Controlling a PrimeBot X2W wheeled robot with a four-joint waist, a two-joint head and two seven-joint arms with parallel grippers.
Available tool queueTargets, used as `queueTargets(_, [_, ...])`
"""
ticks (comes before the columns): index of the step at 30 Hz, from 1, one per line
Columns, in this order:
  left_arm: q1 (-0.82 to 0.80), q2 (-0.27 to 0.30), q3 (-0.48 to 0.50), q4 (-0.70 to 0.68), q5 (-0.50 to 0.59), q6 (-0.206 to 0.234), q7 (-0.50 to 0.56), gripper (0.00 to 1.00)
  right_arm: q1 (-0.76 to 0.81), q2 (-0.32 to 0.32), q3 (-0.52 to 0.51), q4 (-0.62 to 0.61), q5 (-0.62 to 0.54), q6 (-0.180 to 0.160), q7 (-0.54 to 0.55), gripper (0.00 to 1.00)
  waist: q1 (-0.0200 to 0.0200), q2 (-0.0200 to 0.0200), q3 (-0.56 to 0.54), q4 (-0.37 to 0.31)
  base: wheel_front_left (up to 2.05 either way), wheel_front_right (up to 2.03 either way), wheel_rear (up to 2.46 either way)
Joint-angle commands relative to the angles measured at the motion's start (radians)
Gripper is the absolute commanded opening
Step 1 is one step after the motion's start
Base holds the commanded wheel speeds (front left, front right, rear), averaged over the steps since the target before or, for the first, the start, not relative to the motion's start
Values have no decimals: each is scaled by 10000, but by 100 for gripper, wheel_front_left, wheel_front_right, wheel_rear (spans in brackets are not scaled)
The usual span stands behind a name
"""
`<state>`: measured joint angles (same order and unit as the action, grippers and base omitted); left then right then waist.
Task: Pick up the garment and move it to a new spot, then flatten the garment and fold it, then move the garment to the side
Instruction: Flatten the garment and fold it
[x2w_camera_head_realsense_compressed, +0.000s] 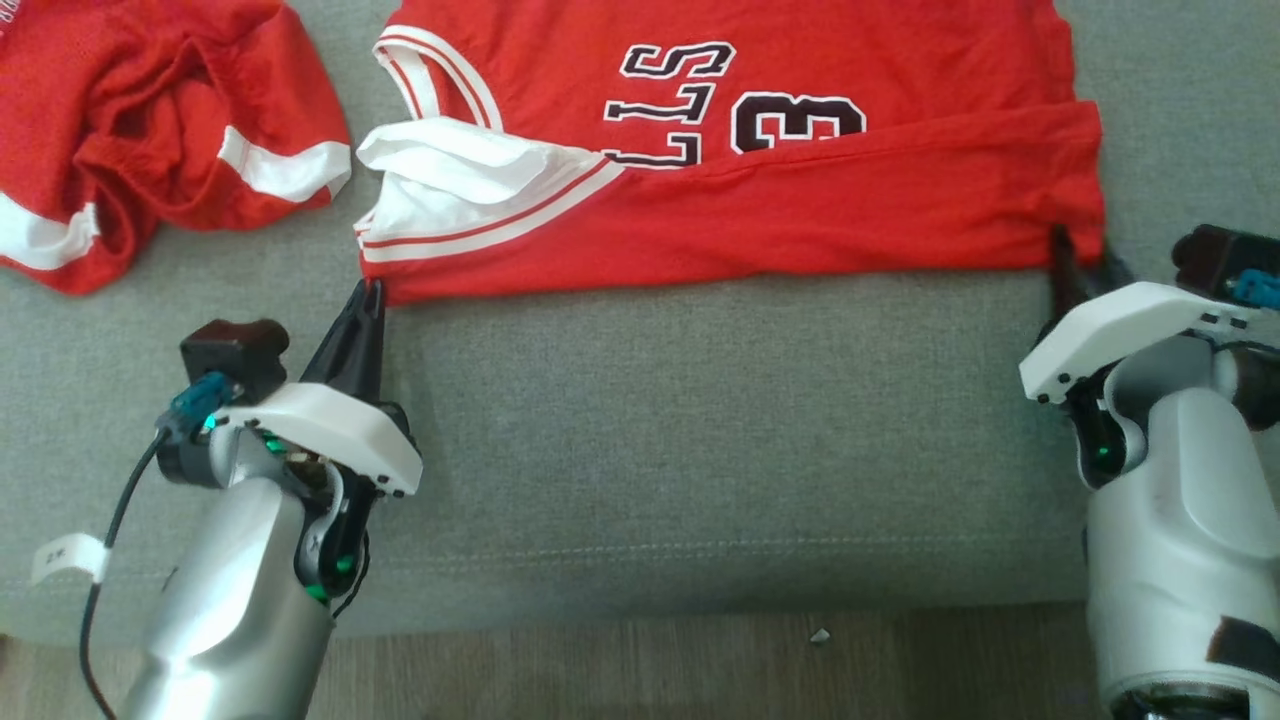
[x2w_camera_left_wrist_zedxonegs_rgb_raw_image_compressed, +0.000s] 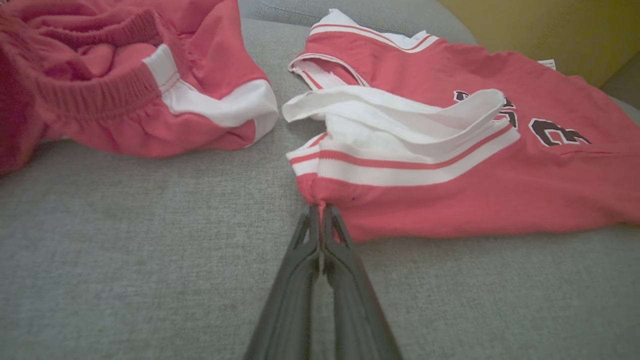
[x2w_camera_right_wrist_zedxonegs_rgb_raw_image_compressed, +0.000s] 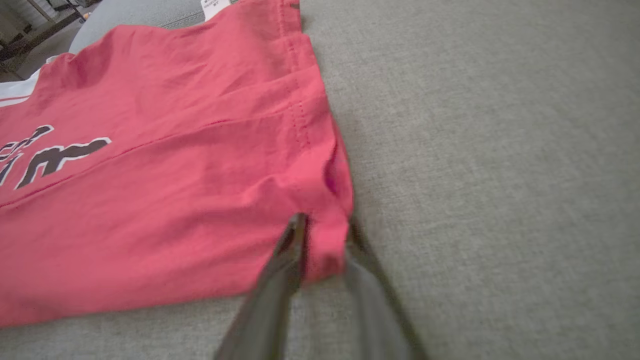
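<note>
Our left jaws tight, right jaws closing on two corners of red "LLS" jersey (x2w_camera_head_realsense_compressed: 800, 210) toward woven grey couch's (x2w_camera_head_realsense_compressed: 700, 430) front edge.

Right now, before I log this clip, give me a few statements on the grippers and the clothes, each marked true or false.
1. The left gripper is shut on the near left corner of the red jersey with black lettering. True.
2. That jersey lies spread out in a single layer. False: its near edge is folded up over the lettering.
3. The crumpled red shorts with white stripes lie on top of the jersey. False: they lie apart from it, to its left on the grey fabric cushion.
4. The right gripper has the jersey's near right corner between its fingers. True.
</note>
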<state>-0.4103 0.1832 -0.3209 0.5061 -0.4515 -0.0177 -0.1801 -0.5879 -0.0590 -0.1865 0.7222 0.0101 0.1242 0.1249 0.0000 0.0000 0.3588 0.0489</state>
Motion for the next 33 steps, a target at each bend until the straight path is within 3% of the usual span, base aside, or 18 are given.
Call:
queueTargets(1, [-201,343,276,-316,-60,26,-9,0,-171,45,299,-100,-108,65,-57,0,0,0,-45,24,0,0,0])
queueTargets(8, [66,453,206,-667,-157,-67,5,0,242,-387,510,-159,403,65,-292,0,0,0,-298,123,0,0,0])
queueTargets(14, [916,807,157,-1666,-461,-230,596,0,1489,-1073,1139,-1444,1323,65,-7,0,0,0,-484,73,0,0,0])
queueTargets(22, [2970,1479,68,-4159,-766,214,1970,0,3595,-1635,1134,-4174,1912,65,1487,0,0,0,-427,-29,0,0,0])
queueTargets(29, [3737,1714,-176,-5009,-679,530,2608,0,4538,-1560,865,-5337,2087,65,2529,0,0,0,-413,-14,0,0,0])
queueTargets(30, [3785,1723,-167,-5035,-643,615,2622,0,4595,-1522,812,-5382,2051,65,2636,36,0,0,-438,-26,0,0,0])
queueTargets(31, [3832,1735,-169,-5029,-602,709,2670,50,4636,-1450,722,-5414,2014,65,2716,100,0,0,-475,-39,0,0,0])
queueTargets(32, [3876,1737,-210,-5012,-598,741,2755,100,4684,-1391,623,-5433,1922,65,2774,100,0,0,-533,-38,0,0,0])
queueTargets(33, [3920,1757,-253,-5001,-586,761,2834,100,4743,-1353,571,-5469,1828,65,2822,100,0,0,-601,-42,0,0,0])
